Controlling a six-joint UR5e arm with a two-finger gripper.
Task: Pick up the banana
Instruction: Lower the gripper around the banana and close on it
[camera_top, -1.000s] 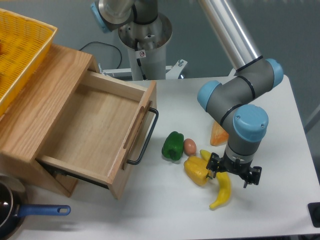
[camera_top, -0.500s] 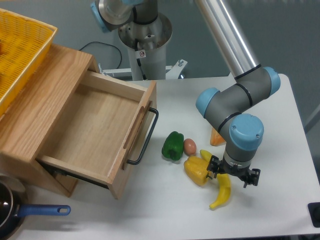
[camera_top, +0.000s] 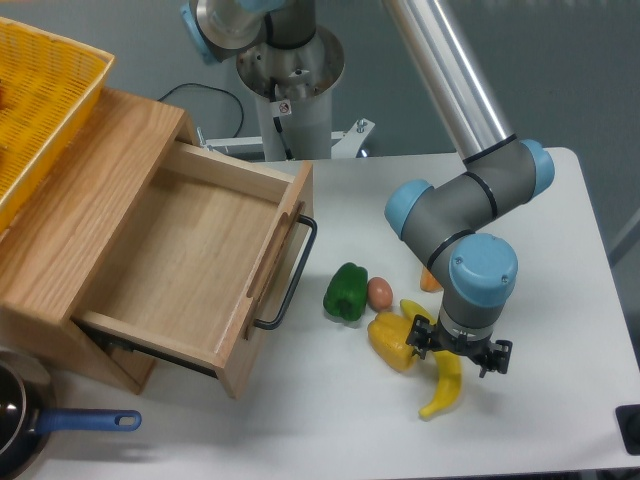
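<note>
1. The banana (camera_top: 444, 385) is lying on the white table (camera_top: 560, 400), touching the right side of the yellow bell pepper (camera_top: 392, 341), its long axis running from beside that pepper down toward the table's front edge.
2. The gripper (camera_top: 459, 355) is hanging straight over the banana's middle, fingers spread wide on either side of it, gripping nothing.
3. Behind the pepper, a brown egg (camera_top: 380, 292) and, further left, a green pepper (camera_top: 346, 291) are resting.
4. No readable writing is showing; a small sticker on the arm's base (camera_top: 290, 70) is too small to read.

The arm reaches down from the upper middle, elbow bent, wrist vertical. The gripper (camera_top: 459, 352) points straight down, fingers spread apart, low over the worktop (camera_top: 560, 300).
</note>
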